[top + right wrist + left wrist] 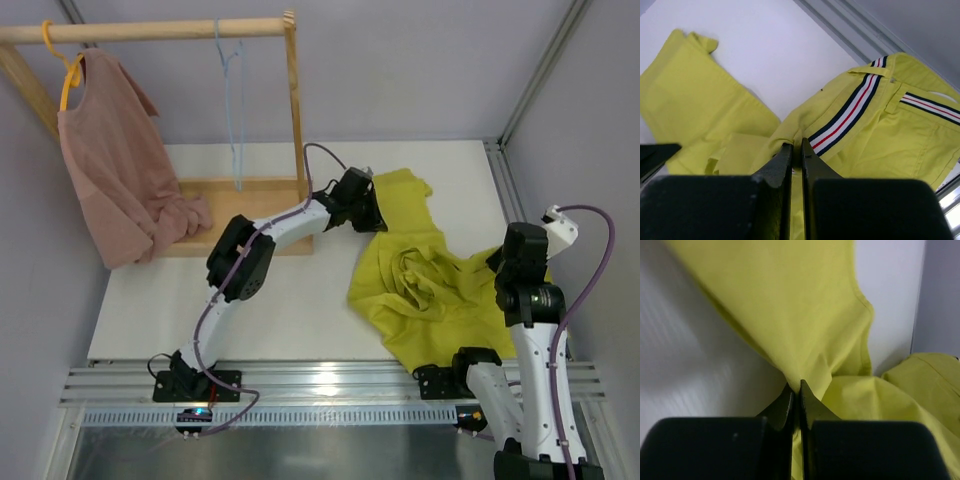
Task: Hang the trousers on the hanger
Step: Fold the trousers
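Observation:
The yellow-green trousers [420, 275] lie crumpled on the right half of the white table. My left gripper [375, 215] is shut on a leg end of the trousers [805, 315], and the cloth spreads out from its tips [796, 385]. My right gripper [500, 262] is shut on the waistband, next to the striped trim [850, 112]; the cloth is pinched between its tips [796, 144]. The thin light-blue hanger [235, 100] hangs empty on the wooden rail, to the left of my left gripper.
A wooden rack [293, 110] with a flat base [240, 190] stands at the back left. A dusty-pink T-shirt [110, 170] hangs on a yellow hanger [65, 70] at its left end. Metal frame posts [540, 70] border the right side.

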You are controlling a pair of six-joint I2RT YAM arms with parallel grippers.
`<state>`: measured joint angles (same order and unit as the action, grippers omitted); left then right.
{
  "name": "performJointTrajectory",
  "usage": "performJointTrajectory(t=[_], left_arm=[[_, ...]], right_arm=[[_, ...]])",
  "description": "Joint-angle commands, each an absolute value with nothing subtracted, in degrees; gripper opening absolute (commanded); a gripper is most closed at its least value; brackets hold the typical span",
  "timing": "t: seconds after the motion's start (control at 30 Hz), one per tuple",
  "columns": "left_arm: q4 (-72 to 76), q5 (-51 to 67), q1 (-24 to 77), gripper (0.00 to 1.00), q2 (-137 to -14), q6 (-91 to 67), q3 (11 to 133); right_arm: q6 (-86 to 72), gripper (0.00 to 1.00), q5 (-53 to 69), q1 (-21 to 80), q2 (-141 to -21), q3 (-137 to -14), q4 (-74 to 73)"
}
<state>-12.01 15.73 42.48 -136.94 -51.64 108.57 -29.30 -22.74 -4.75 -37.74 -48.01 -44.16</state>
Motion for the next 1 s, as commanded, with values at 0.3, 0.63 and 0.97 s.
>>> performJointTrajectory(t=[0.3, 0.63, 0.97], left_arm=[[-29.96, -5.25, 52.82, 0.00, -96.98, -47.55, 87.29], [-50.87, -29.40, 53.96, 0.00, -77.72, -48.25, 77.18], [-63.46, -36.76, 46.24, 0.00, -66.72, -48.87, 70.85]], right_arm=[[-29.18, 0.04, -36.92, -5.10, -42.10, -59.24, -39.29], [-26.81, 0.04, -38.93, -5.10, -44.91, -63.63, -42.44], [-25.05, 0.04, -45.43, -7.03, -47.89, -65.30, -45.09]])
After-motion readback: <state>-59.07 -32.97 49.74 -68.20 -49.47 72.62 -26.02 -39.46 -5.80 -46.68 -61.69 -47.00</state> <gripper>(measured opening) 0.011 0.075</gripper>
